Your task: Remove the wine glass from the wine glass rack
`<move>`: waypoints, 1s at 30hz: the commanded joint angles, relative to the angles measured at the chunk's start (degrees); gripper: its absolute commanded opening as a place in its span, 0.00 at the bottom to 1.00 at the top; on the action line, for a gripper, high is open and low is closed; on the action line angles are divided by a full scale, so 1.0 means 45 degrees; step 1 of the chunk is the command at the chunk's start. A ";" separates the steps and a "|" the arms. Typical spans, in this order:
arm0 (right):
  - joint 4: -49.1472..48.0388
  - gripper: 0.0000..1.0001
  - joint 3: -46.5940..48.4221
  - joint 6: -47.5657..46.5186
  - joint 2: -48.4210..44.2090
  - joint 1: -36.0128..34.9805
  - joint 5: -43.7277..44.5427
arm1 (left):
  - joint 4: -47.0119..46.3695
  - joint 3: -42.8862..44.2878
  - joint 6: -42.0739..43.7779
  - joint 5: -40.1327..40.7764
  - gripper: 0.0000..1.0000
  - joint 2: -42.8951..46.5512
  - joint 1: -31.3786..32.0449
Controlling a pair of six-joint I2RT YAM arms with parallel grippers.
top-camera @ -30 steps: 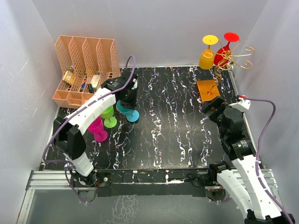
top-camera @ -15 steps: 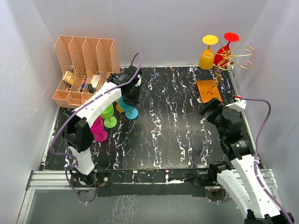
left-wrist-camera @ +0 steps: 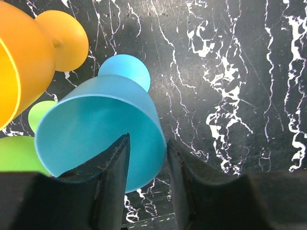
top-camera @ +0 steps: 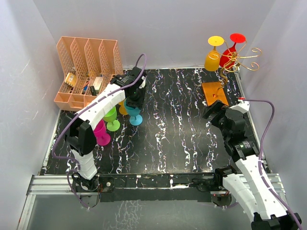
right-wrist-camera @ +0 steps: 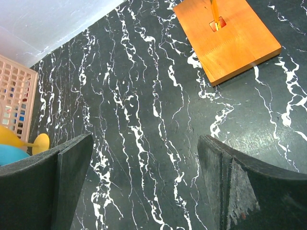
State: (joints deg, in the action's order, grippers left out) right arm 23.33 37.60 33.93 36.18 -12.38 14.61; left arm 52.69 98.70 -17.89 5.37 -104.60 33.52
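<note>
The wine glass rack is a gold wire stand at the back right on an orange-brown base. A yellow glass and a red glass hang upside down from it. My right gripper is open and empty, just in front of the base; the right wrist view shows only table between its fingers. My left gripper is left of centre over a cyan glass standing on the table. In the left wrist view my left gripper straddles the cyan glass's rim with a gap.
A peach file organizer stands at the back left. Orange, green and magenta glasses stand beside the cyan one. The orange glass and green glass also show in the left wrist view. White walls enclose the table.
My left arm has swung its elbow slightly to the right while its gripper stays over the cyan glass. My right gripper has barely moved.
</note>
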 commanded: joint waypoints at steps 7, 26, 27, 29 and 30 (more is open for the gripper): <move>-0.0779 0.99 0.0400 -0.0231 0.0588 -0.0036 0.0092 | -0.0566 0.1757 0.0182 0.0045 0.65 0.1236 0.0066; -0.0104 0.99 0.1549 0.1161 0.3528 -0.0021 0.4021 | -0.7714 -0.4453 0.1674 0.0204 0.97 0.5941 0.0008; -0.0194 0.99 0.1639 0.1208 0.3720 0.0005 0.4165 | -0.8059 -0.4845 0.1732 0.0012 0.97 0.6232 0.0002; -0.0383 0.99 0.2013 0.1032 0.4050 0.0041 0.4089 | -0.8409 -0.5395 0.1670 -0.0207 0.97 0.6569 -0.0030; -0.0515 0.99 0.2296 0.0826 0.4195 0.0041 0.3937 | -0.8605 -0.5624 0.1639 -0.0300 0.97 0.6787 -0.0042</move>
State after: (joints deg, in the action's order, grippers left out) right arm 24.27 42.04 37.21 53.60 -12.36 27.66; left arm 21.43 77.43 -11.88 5.91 -78.39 33.50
